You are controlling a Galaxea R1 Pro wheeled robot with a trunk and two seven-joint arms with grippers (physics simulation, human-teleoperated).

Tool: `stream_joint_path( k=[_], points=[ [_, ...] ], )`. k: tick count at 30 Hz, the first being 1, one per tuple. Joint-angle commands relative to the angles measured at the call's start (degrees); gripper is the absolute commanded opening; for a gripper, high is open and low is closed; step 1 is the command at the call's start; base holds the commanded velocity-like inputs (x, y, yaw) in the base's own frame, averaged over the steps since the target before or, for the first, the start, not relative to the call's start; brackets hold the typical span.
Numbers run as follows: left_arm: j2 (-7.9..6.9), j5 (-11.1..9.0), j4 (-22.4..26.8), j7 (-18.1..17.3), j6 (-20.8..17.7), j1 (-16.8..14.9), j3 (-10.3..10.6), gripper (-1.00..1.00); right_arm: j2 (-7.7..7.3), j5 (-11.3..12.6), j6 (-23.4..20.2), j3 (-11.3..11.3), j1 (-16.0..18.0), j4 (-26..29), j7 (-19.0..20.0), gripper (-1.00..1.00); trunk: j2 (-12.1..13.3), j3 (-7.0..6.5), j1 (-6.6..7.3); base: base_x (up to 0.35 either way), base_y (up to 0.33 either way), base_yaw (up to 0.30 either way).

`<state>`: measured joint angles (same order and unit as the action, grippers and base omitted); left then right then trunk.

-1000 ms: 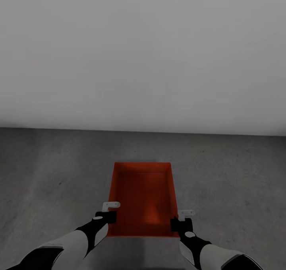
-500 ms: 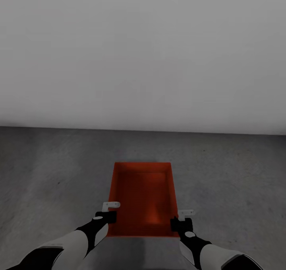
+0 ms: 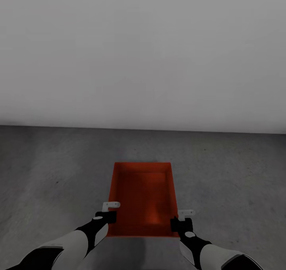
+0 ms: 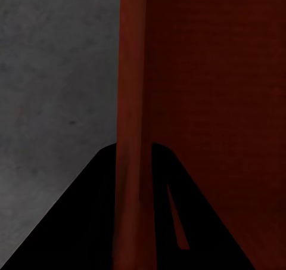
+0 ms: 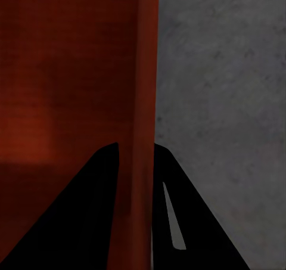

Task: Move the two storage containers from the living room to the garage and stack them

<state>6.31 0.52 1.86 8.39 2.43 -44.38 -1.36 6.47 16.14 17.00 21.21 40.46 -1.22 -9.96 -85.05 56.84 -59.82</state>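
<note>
Head view adds the white wall (image 3: 143, 51) — wrist views: container (image 4: 196, 91), floor (image 4: 56, 73).

White forearm shells, black wrists; black end effectors (image 3: 106, 216) (image 3: 181, 224), pale finger brackets.

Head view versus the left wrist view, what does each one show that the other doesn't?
Head view alone: the plain white wall, the whole orange-red rectangular open bin, and the right pincer on its right wall. Left wrist view alone: a close look at the left pincer, one dark finger on each side of the bin's thin wall. Both share the bin, the left pincer and the dark grey floor.
</note>
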Motion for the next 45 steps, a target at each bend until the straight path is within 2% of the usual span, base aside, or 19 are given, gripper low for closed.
stream_joint_path(
  k=[1,14,45],
  points=[
    [-2.35,-0.1,-0.2,0.8,0.2,0.0,-2.0,-1.0,0.05,-0.1,2.5,-2.5,0.1,0.1,-0.1,-1.0,-0.4,0.21,-0.22,0.0,0.0,0.0],
    [-2.35,-0.1,-0.2,0.8,0.2,0.0,-2.0,-1.0,0.04,-0.1,2.5,-2.5,0.1,0.1,-0.1,-1.0,-5.6,1.89,-3.08,0.0,0.0,0.0],
    [-2.35,0.0,-0.2,0.8,0.2,0.0,-2.0,-1.0,0.07,-0.2,2.5,-2.5,0.1,0.1,-0.1,-1.0,-18.1,7.43,-9.89,0.0,0.0,0.0]
  ],
)
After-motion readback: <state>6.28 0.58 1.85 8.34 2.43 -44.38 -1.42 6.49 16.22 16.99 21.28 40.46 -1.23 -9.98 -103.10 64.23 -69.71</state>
